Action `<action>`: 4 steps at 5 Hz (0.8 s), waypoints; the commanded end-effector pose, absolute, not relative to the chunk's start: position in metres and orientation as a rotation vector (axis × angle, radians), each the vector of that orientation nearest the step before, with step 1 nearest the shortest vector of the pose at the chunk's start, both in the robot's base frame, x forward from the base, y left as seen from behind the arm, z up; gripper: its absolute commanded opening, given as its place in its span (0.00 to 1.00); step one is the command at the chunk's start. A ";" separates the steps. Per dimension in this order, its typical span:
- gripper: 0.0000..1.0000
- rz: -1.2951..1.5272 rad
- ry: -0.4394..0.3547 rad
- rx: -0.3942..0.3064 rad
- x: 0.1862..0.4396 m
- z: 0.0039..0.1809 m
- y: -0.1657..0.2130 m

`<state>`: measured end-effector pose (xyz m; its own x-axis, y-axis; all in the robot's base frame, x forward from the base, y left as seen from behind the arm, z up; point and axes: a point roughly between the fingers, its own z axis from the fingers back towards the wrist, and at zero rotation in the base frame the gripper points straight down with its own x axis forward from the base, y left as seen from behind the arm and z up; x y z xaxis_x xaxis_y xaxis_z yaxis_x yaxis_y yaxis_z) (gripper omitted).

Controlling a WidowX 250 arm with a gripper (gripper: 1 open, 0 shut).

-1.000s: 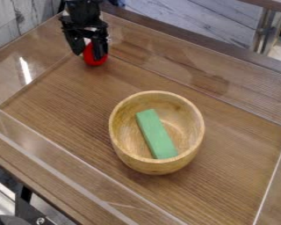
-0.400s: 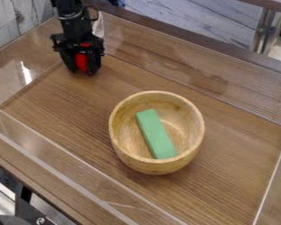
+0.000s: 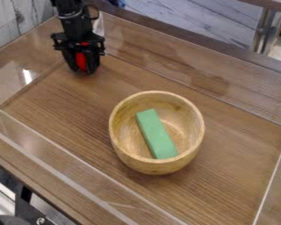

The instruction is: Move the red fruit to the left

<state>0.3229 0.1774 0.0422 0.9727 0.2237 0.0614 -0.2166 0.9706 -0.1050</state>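
Observation:
The red fruit (image 3: 81, 61) is a small red ball on the wooden tabletop at the far left. My gripper (image 3: 81, 60) points straight down over it. Its black fingers (image 3: 66, 54) stand on either side of the fruit, which shows between them. The jaws look close in around the fruit. I cannot tell whether a finger touches it. The fruit's top is hidden by the gripper body.
A wooden bowl (image 3: 122, 145) sits in the middle of the table with a green rectangular block (image 3: 156, 134) lying inside it. Clear plastic walls (image 3: 38, 180) ring the tabletop. A table leg (image 3: 263, 35) stands at the back right.
The gripper has shifted a little to the left in the view and rolled slightly. The fruit, earlier showing at its lower right fingertip, now sits between the fingers.

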 end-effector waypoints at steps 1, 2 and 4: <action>1.00 0.191 -0.142 -0.078 0.320 0.087 0.183; 1.00 0.210 -0.167 -0.094 0.313 0.113 0.182; 1.00 0.208 -0.204 -0.126 0.320 0.154 0.160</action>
